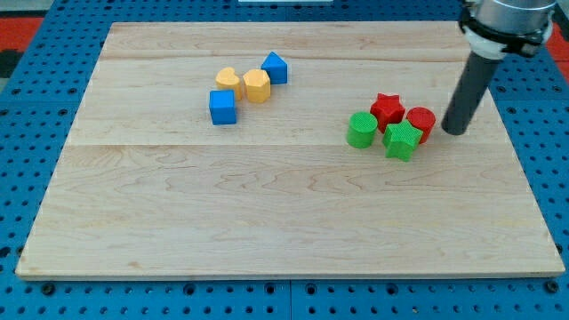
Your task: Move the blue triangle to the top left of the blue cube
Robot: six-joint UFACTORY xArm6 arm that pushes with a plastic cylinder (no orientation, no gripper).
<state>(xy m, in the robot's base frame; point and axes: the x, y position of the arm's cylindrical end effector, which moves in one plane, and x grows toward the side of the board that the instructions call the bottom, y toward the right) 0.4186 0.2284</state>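
The blue triangle (275,68) sits near the board's top centre-left, touching the yellow hexagon (257,86) on its lower left. The blue cube (222,107) lies below and to the left, just under the yellow heart (228,82). My tip (454,132) is far off at the view's right, just right of the red cylinder (420,122), well away from both blue blocks.
A cluster sits at the right centre: red star (387,108), red cylinder, green cylinder (361,130) and green star (402,140). The wooden board (284,222) lies on a blue pegboard.
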